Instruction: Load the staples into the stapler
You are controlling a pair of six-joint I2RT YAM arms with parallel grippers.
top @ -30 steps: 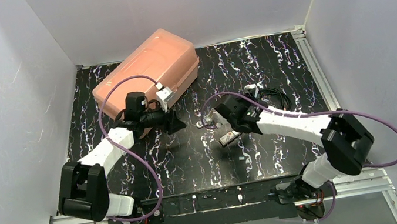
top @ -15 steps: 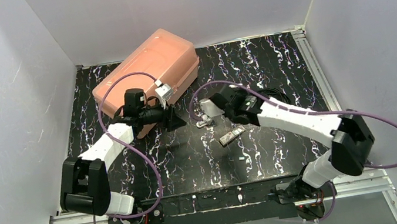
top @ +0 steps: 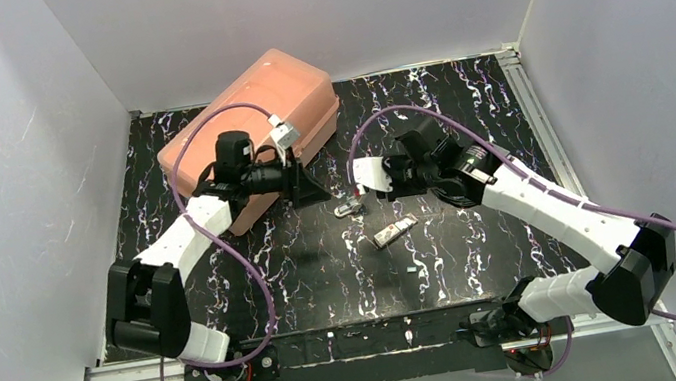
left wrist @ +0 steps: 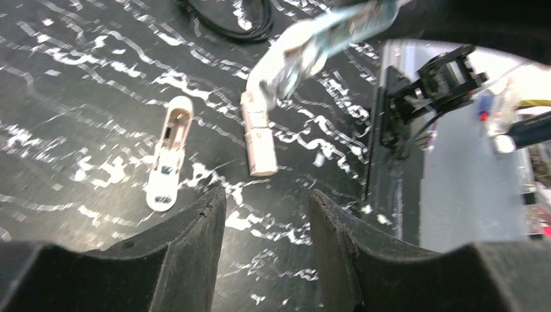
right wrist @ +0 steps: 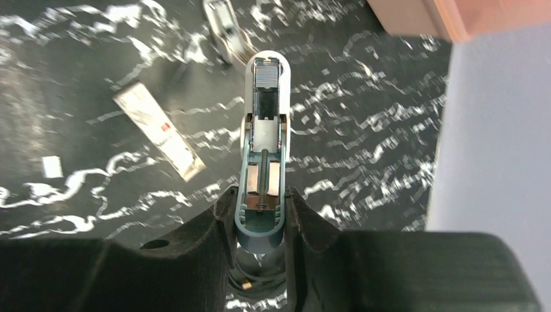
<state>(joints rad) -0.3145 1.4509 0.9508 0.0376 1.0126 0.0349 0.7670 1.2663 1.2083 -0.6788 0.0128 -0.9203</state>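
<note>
Stapler (left wrist: pixel 167 156) held up above table (top: pixel 461 91); left hand (left wrist: pixel 266 198) parted; right hand (right wrist: pixel 261 195) grips the white-teal stapler (right wrist: pixel 265 130).

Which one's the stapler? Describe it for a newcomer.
Find the orange box at back left. To the right of it, the right hand holds the stapler: white and teal with an open channel, unlike the flat bar on the table.
</note>
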